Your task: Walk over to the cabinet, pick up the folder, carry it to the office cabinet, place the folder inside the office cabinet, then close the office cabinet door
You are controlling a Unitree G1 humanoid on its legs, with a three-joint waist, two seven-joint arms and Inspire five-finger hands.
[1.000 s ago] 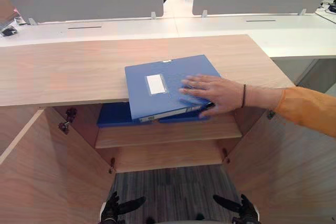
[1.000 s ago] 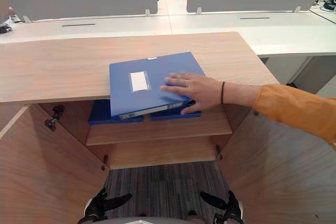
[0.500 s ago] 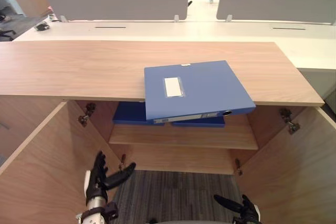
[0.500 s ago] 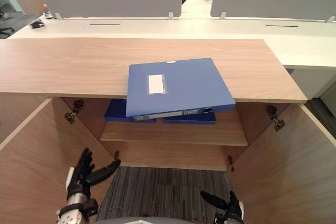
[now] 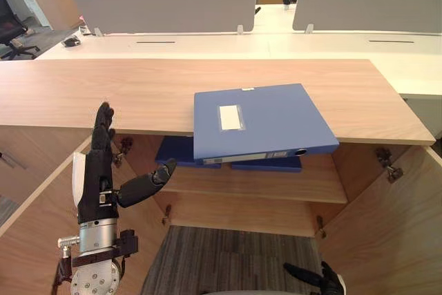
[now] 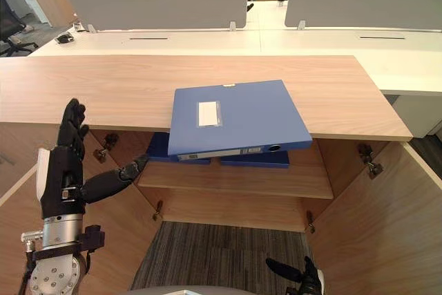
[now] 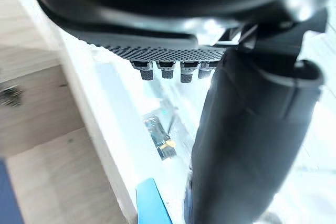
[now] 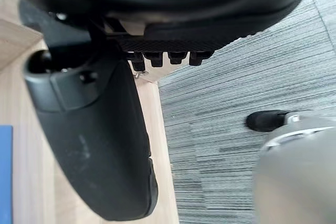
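Since 0.5 s ago the left hand (image 5: 93, 179) has risen from near the floor to stand before the open cabinet (image 5: 138, 94). Its fingers are straight up and its thumb is spread toward the shelf. The blue folder (image 5: 261, 122) lies flat on the cabinet top, overhanging its front edge.

In the right eye view the right hand (image 6: 305, 282) hangs low over the carpet (image 6: 221, 253).

The left wrist view shows that hand's fingers extended, holding nothing.

The right wrist view shows the same.
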